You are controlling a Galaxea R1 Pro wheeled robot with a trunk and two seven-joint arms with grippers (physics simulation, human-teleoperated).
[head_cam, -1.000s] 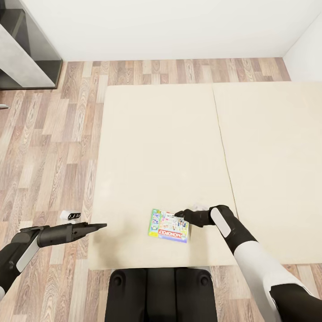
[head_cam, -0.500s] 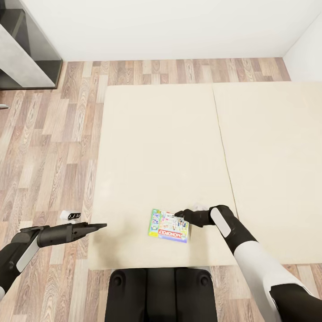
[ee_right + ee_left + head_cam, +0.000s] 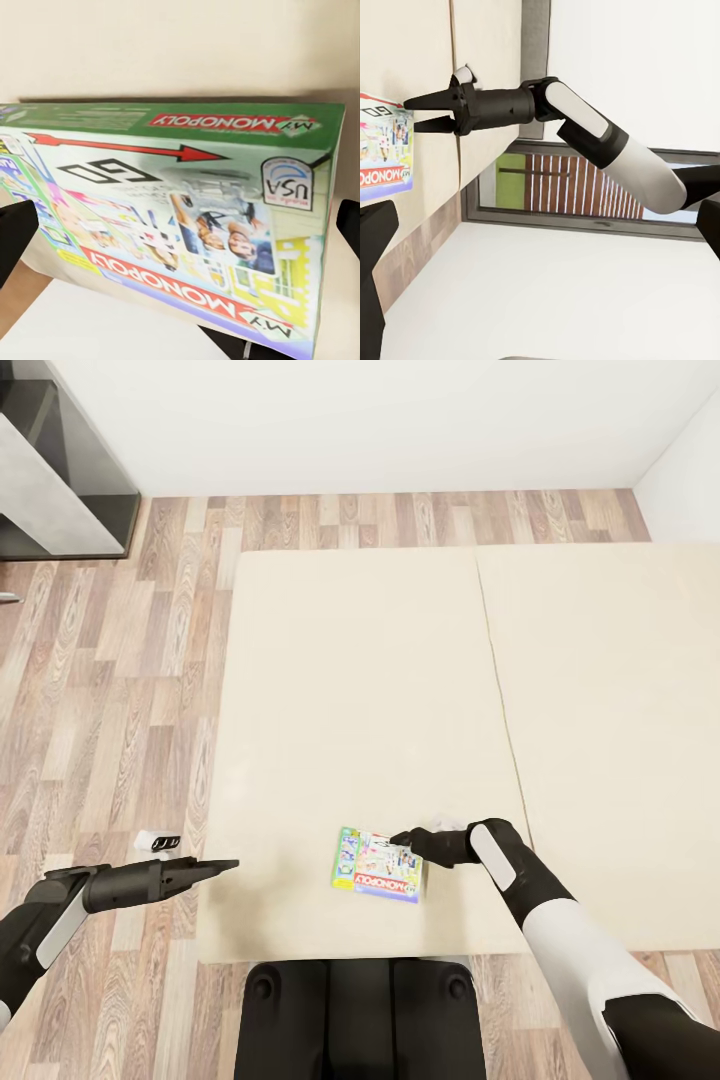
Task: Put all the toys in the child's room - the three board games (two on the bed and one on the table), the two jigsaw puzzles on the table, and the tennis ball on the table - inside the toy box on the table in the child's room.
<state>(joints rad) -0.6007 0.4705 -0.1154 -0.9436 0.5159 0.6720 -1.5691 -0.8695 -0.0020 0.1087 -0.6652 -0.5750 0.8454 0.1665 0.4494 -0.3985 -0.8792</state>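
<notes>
Nothing has shifted: your right gripper (image 3: pixel 403 841), jaws parted, sits at the board game (image 3: pixel 378 864) right edge on the bed (image 3: pixel 350 690); left gripper (image 3: pixel 228 866), open, waits farther off.

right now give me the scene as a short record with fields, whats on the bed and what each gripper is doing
surface: beige bed, wood-plank floor around it
on bed: My Monopoly board game, lying flat near the bed's near edge
right gripper: open, fingertips at the game's far right corner, not closed on it
left gripper: over the bed's left edge, holding nothing; open
on left wrist: small white camera
</notes>
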